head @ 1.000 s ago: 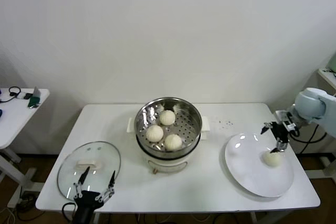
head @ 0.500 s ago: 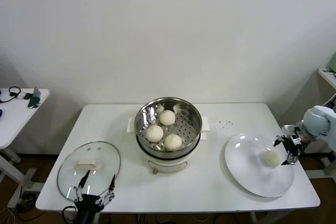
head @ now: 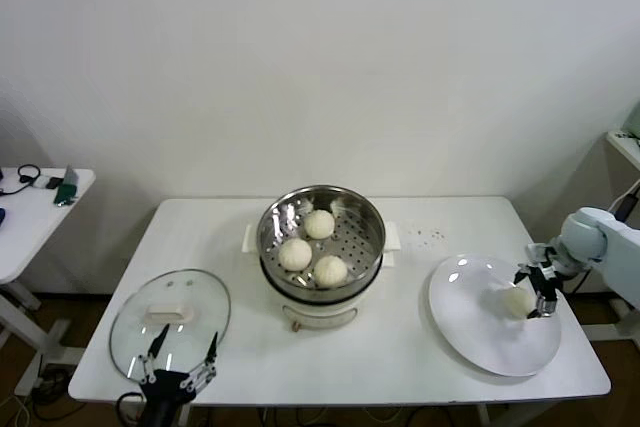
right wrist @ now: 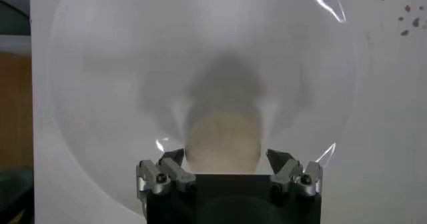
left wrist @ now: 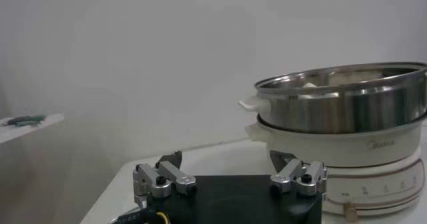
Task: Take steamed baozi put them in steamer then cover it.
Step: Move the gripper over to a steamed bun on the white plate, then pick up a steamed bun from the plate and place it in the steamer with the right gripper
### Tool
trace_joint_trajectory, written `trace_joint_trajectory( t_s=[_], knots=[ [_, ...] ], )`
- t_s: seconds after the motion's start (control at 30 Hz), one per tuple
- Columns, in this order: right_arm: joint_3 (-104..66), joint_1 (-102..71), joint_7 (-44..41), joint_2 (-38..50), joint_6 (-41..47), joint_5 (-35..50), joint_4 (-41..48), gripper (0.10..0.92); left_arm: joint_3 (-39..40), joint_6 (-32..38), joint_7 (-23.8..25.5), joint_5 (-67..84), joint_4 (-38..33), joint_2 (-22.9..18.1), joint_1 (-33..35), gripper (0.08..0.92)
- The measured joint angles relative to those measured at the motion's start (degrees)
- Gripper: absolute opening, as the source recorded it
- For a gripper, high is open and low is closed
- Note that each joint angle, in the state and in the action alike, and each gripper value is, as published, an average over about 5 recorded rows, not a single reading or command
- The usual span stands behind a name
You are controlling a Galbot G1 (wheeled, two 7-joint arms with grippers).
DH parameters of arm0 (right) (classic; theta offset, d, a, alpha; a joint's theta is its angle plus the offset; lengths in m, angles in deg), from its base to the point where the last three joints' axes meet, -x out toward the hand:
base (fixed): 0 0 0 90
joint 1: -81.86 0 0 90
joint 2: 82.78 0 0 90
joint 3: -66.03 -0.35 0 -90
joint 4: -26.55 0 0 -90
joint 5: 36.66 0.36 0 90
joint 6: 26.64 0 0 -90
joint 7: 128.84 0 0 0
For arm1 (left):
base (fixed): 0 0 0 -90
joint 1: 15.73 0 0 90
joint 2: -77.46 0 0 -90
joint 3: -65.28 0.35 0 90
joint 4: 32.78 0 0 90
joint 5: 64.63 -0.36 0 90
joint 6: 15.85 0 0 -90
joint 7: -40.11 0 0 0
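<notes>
Baozi [head: 518, 300]: the last one sits on the white plate [head: 480, 342] at the right end of the bench [head: 420, 367]; the other three [head: 295, 253] are already in the steamer [head: 322, 215], mid-bench. The right tool [head: 540, 294] is down at the bun with its jaws spread wide, one on each side of it per the wrist view [right wrist: 223, 141], nothing gripped yet. I can't tell whether the pads touch the dough.

Risks from here, as I judge them:
- Soft, round bun. If the jaws close off-centre, it squirts out sideways and rolls over the plate, maybe off the low rim onto the bench.
- Too much squeeze dents or tears the dough; too little and it drops on the carry to the steamer.
- The tool looks low. Fingertips could scrape the plate or nudge it; the plate already sits near the front right bench edge.
- The free space in the steamer is on the far and right side. A drop onto the three buns inside could stack them or knock one against the wall.
- The steamer rim is high, so a low carry clips it.

The left tool [head: 182, 379] is parked open at the near left bench edge, just in front of the glass lid [head: 170, 321]. The lid lies close to that bench corner, so a clumsy grab at its handle [head: 167, 316] could tip it off.
</notes>
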Motion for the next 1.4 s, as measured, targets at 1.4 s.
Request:
trace_joint_trajectory(
  t_s=[1.4],
  knots=[
    [26.34,28.7,0.18,-8.78,4.44,23.73,0.82,0.704,1.63,0.48,-0.62,0.67,0.15,-0.32,-0.67,0.823]
  ],
)
